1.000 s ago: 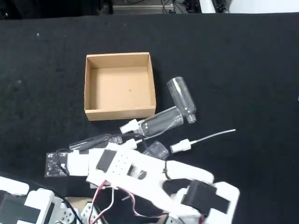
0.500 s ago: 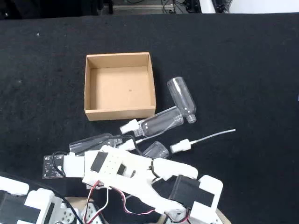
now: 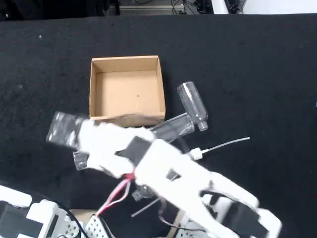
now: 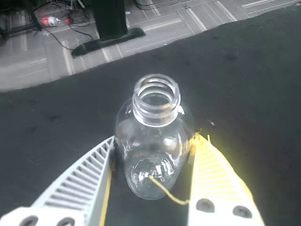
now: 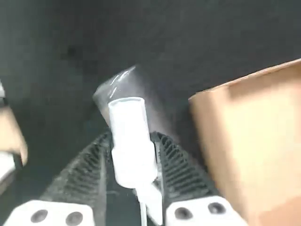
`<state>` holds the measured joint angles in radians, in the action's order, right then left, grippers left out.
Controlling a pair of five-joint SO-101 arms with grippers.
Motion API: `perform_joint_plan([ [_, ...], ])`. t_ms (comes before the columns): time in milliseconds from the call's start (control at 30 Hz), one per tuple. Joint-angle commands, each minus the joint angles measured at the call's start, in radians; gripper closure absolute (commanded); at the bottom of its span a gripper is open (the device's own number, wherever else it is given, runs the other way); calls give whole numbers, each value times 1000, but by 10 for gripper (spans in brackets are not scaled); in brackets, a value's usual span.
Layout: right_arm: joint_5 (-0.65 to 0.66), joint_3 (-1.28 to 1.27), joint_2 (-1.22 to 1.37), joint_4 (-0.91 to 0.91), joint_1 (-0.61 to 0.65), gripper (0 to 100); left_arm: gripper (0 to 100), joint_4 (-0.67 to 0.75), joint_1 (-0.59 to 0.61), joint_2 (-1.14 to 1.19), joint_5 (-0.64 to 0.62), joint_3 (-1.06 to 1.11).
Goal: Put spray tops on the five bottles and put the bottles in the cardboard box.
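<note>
The open bottle is sitting clamped between the fingers of the left gripper, its bare neck pointing away from the wrist and waiting for a top. In the high view, the end of another bottle is poking out at 7 o'clock of the cardboard box. It is just beside the right arm, which is stretching across the black table toward the box's near left corner. The box is standing with nothing in it. The right gripper is squeezing a spray top by its body, with the box wall close by.

At 5 o'clock of the box a lying bottle is half hidden under the arm. At 4 o'clock a further bottle is lying in the open. Farther out at 5 o'clock a loose spray top is resting with its long tube pointing toward 2 o'clock.

The step in hand looks like carrying the spray top to the open bottle, and the task is barely beginning. The next move is calling for the tube to be lined up over the open neck, then pushed in straight while the left fingers are holding firm.

A second ago the right arm was lying low along the table's 6 o'clock edge. It has since swung up toward the box, covering a small bottle near the loose spray top. The box and the bottles at its right are not shifting.
</note>
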<state>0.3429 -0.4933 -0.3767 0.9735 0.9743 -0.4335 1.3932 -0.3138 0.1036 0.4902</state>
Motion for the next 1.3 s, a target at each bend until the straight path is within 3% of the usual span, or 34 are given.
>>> perform_joint_plan([
  [0, -106, 173, -257, 26, -144, 988, 827, -126, -85, -98, -75, -58],
  [100, -192, 268, -325, 26, -253, 987, 827, -210, -174, -235, -87, -22],
  [267, -347, 400, -340, 26, -454, 987, 827, -218, -404, -512, -103, 136],
  [400, -474, 466, -340, 5, -574, 987, 827, -216, -647, -741, -103, 275],
  [600, -617, 466, -340, -193, -658, 987, 827, -216, -1096, -1000, -97, 409],
  [733, -661, 444, -341, -307, -654, 987, 827, -216, -1297, -1102, -97, 495],
  [933, -701, 452, -348, -384, -647, 986, 827, -219, -1494, -1214, -104, 647],
  [1000, -692, 452, -348, -414, -592, 985, 827, -224, -1546, -1255, -104, 688],
  [1267, -419, 418, -346, -427, -331, 987, 827, -227, -1690, -1327, -104, 799],
])
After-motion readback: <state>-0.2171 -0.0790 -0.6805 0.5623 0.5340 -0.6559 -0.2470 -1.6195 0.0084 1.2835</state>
